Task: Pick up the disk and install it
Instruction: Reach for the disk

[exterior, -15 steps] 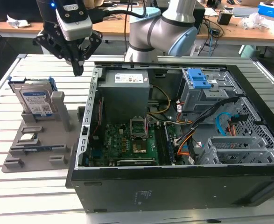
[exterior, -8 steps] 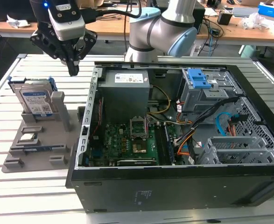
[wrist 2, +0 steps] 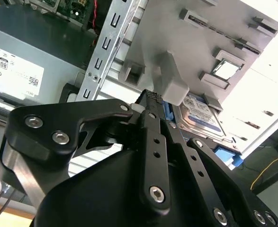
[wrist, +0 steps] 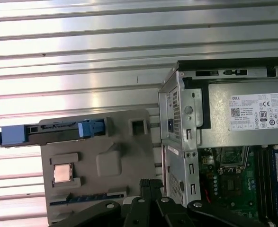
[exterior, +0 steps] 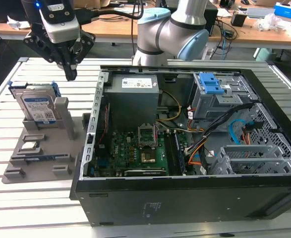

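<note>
The disk [exterior: 36, 106]: silver hard drive with white-and-blue label, framed by a blue plastic bracket. It stands on edge, leaning slightly back, slotted along the gray fixture plate's [exterior: 38, 169] far edge in the exterior view.

An open computer case [exterior: 185, 203] sits on the slatted bench [exterior: 31, 213], just beside a grey holder [exterior: 48, 169] carrying a square processor chip [exterior: 30, 146] and a thin memory stick [exterior: 41, 157].

Shown: the arm [exterior: 157, 34], silver-grey tubular links with pale blue joint caps [exterior: 192, 47]; a grey camera block [exterior: 60, 22] bearing a blue light [exterior: 36, 5]; the pincer [wrist 2: 151, 98], matte black linkage bars fastened by silver screws [wrist 2: 34, 122].
</note>
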`<state>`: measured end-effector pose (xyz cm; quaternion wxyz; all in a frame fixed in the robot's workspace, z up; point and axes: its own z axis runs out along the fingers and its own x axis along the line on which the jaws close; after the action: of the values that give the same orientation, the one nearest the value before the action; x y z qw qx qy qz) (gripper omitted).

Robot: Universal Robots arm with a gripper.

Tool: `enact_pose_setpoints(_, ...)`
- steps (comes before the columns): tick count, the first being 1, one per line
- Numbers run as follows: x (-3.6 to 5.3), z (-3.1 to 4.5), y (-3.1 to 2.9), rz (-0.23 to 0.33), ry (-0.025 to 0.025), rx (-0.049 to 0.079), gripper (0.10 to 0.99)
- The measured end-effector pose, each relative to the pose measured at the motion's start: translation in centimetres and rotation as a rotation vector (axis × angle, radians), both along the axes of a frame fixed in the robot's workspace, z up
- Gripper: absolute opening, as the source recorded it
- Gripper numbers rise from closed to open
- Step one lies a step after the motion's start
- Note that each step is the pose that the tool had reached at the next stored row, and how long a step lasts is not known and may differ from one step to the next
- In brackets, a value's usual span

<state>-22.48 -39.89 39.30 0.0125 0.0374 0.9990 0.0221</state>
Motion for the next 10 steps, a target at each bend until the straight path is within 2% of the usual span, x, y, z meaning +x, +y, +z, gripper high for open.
enact_pose_setpoints(10, -1.54, -0.02, 0.00, 0.000, 0.0000, 0.000, 0.106)
